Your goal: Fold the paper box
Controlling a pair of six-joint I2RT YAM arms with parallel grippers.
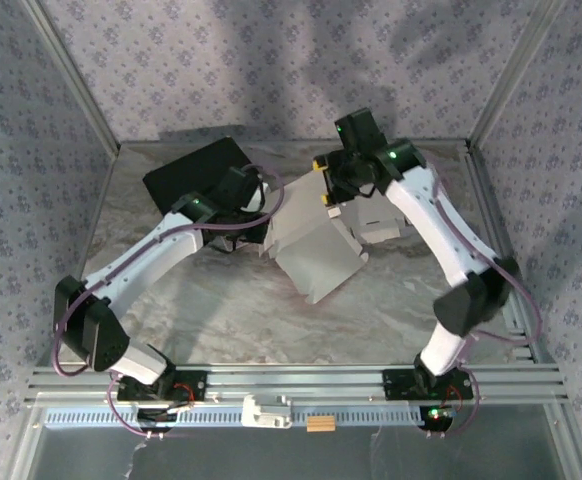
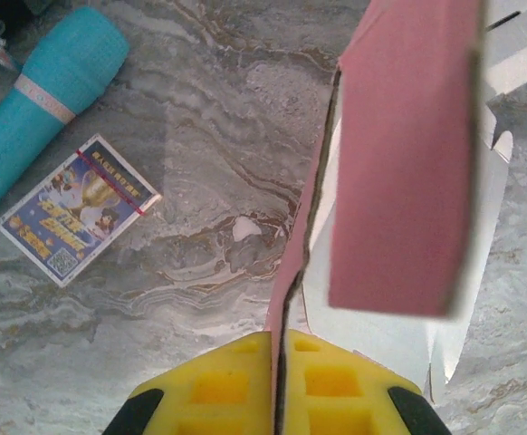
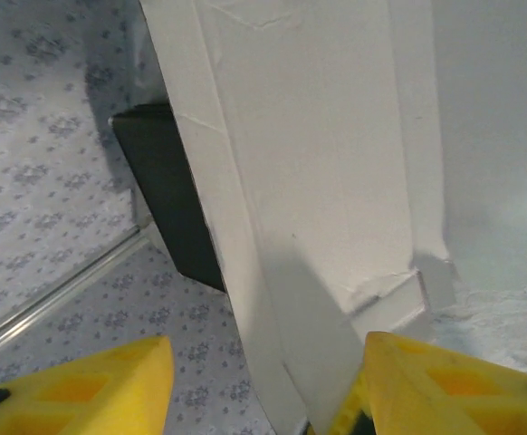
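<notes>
- While the left arm reaches in from the near left, the left gripper [image 2: 277, 353] is pinched tight on a thin edge of the paper box [image 1: 316, 255]. The card runs straight between its yellow fingers [image 2: 218, 390].
- Above that grip, in the left wrist view, a flap of the box shows pink, with white card behind it.
- The box sits mid-table on the grey marbled table [image 1: 221, 320], between the two arms, its white panels tilted and partly raised.
- The right gripper [image 3: 265, 353] is at the box's far side, its fingers standing apart with a white panel between them, closer to one finger.
- A black board [image 1: 196, 175] lies at the far left, behind the left arm.
- A teal cylinder [image 2: 46, 100] and a printed card [image 2: 78, 208] lie near each other on the marble, left of the flap.
</notes>
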